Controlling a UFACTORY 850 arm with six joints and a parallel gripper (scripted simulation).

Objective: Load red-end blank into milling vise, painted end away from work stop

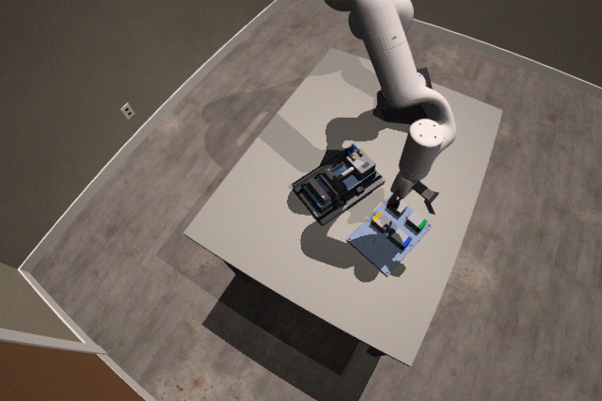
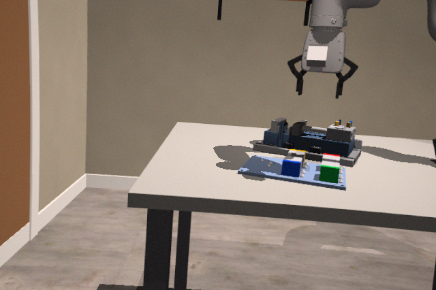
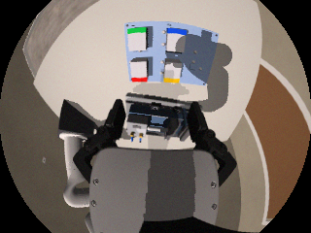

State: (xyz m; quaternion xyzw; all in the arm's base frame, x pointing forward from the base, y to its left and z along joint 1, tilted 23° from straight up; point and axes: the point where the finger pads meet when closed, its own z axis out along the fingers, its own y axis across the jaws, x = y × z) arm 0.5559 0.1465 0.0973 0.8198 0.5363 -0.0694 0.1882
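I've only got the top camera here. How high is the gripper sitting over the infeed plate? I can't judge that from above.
Observer: In the exterior view the gripper hangs well above the infeed plate, higher than the top of the vise, and it touches nothing.
Operator: Is it holding anything?
Observer: No. Its fingers are spread wide with nothing between them.
Operator: The arm covers the red blank for me. How does it lie?
Observer: The wrist view shows the red-ended blank flat on the plate with its painted end toward the vise, next to the yellow-ended blank.
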